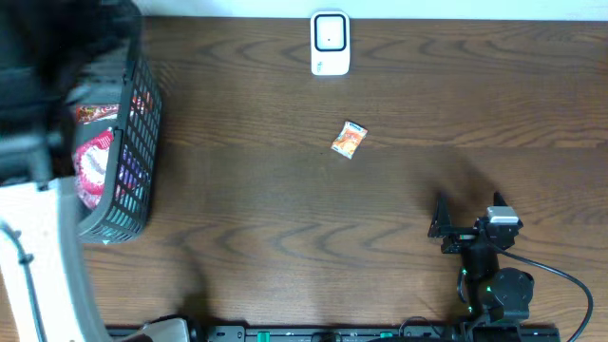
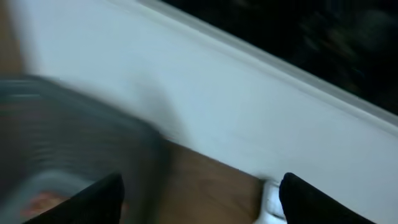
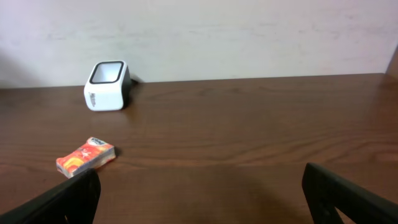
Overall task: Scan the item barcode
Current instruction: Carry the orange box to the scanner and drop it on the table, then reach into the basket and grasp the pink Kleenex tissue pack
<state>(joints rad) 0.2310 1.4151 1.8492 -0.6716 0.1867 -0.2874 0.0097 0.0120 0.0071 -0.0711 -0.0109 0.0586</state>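
The item, a small orange and red packet [image 1: 349, 140], lies flat on the wooden table near its middle. In the right wrist view the packet [image 3: 86, 157] is ahead to the left. The white barcode scanner [image 1: 330, 43] stands at the far edge, and that view shows the scanner [image 3: 106, 78] against the wall. My right gripper [image 3: 202, 199] is open and empty, low over the table near the front right [image 1: 468, 204], well short of the packet. My left gripper [image 2: 202, 202] is open with nothing between its fingers. It hangs by the basket at the far left in a blurred view.
A dark plastic basket [image 1: 133, 161] with several packaged goods [image 1: 95, 161] stands at the left edge, and the left arm's white link [image 1: 47, 256] crosses in front of it. In the left wrist view the basket [image 2: 62, 137] is a blur, and a small white object [image 2: 272, 202] sits by the wall.
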